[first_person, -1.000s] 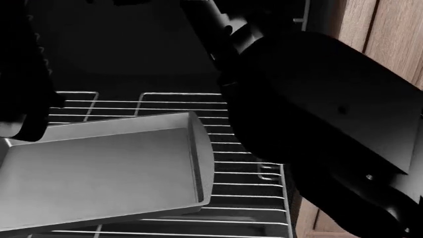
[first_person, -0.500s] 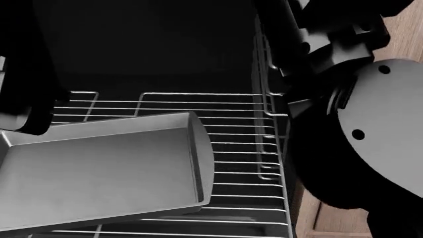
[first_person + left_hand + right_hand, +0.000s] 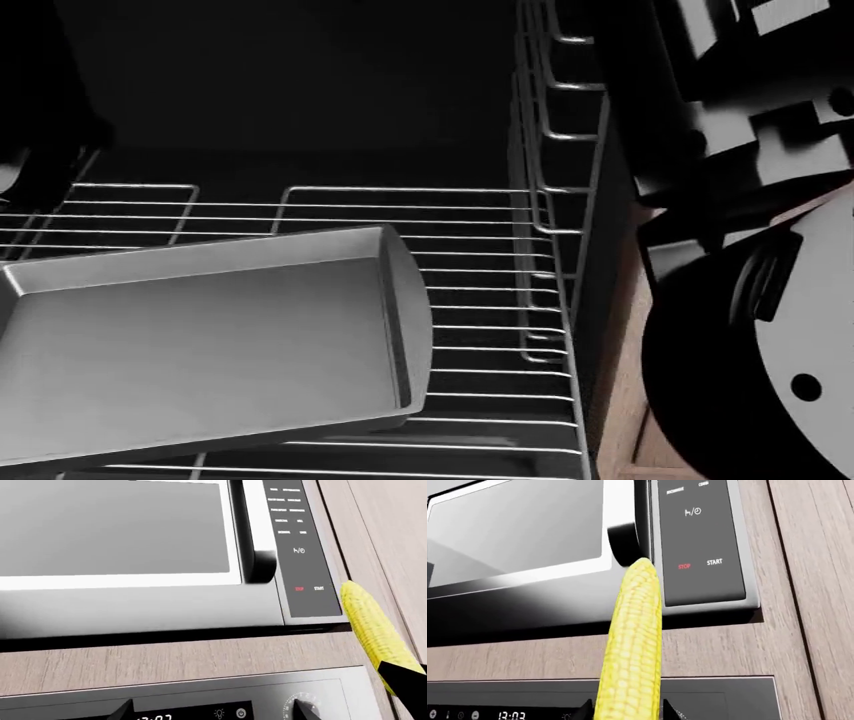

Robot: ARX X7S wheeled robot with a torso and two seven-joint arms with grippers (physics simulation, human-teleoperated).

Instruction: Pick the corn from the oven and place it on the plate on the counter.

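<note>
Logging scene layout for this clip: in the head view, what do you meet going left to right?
Grey tray → bare wire rack → oven side rails → the robot's dark right arm.

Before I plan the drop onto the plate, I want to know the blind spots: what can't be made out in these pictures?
- The plate and the counter: in no view.
- Right pincer's fingertips on the corn: cut off by the right wrist view's edge.
- Corn's lower end: in the left wrist view, hidden behind a dark pincer part.
- Left pincer: not fully in view.
- Oven depths: too dark in the head view.
</note>
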